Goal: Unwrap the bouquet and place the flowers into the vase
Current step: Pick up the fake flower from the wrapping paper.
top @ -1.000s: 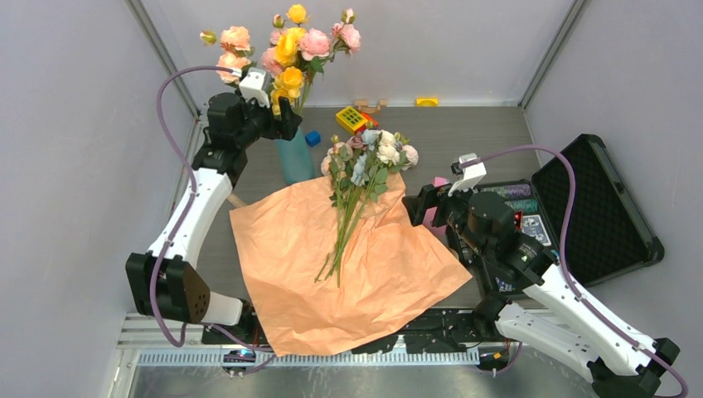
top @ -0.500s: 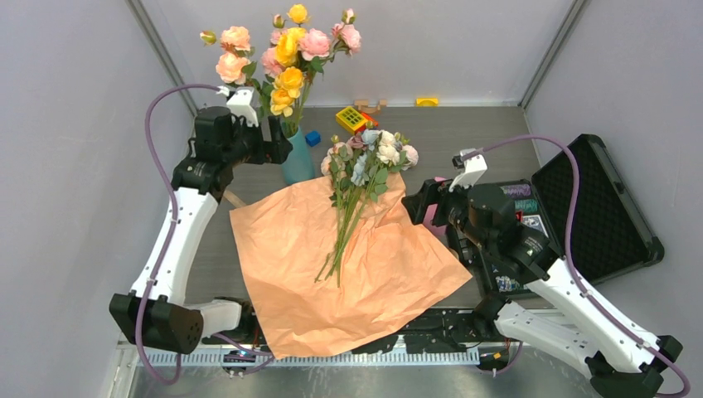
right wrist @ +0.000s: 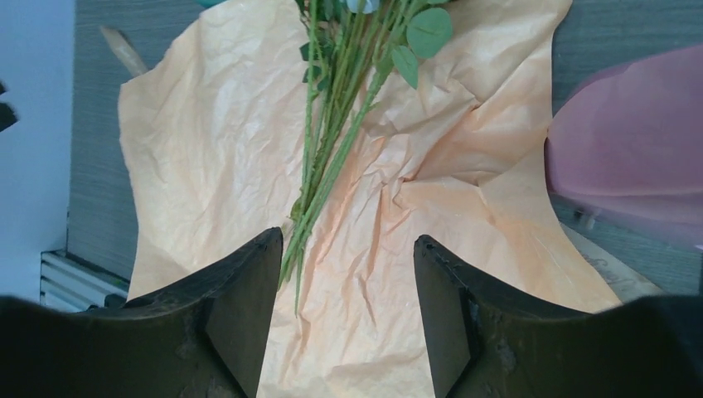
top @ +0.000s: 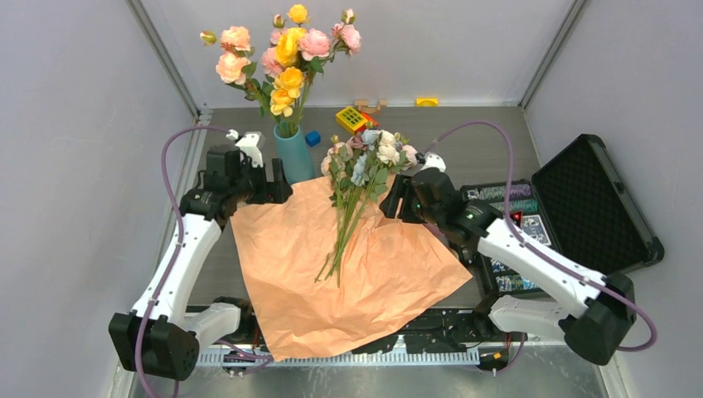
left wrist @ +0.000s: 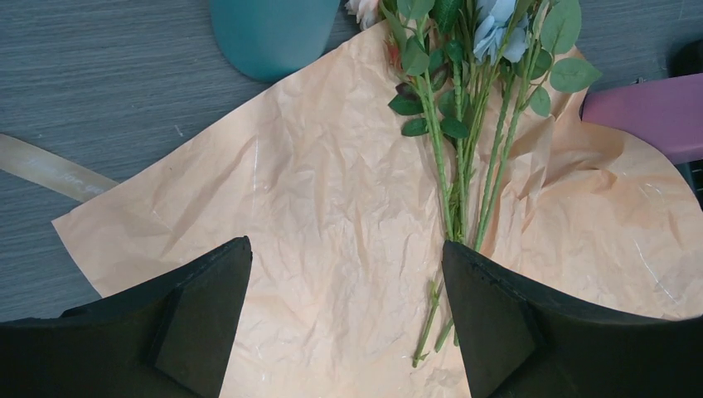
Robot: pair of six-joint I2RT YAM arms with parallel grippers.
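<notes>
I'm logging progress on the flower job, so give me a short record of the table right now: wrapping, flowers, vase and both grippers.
wrapping: kraft paper opened out flat, ribbon lying off its left edge
flowers: loose on the paper, blooms toward the far side, not held
vase: upright by the paper's far left corner, holding tall roses
left gripper: open, empty, above the paper
right gripper: open, empty, above the stems

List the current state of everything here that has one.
paper: unfolded, spread flat
flowers: unwrapped, lying loose on the paper
vase: upright, holding tall roses
black case: lid open
left gripper: open, empty
right gripper: open, empty
</notes>
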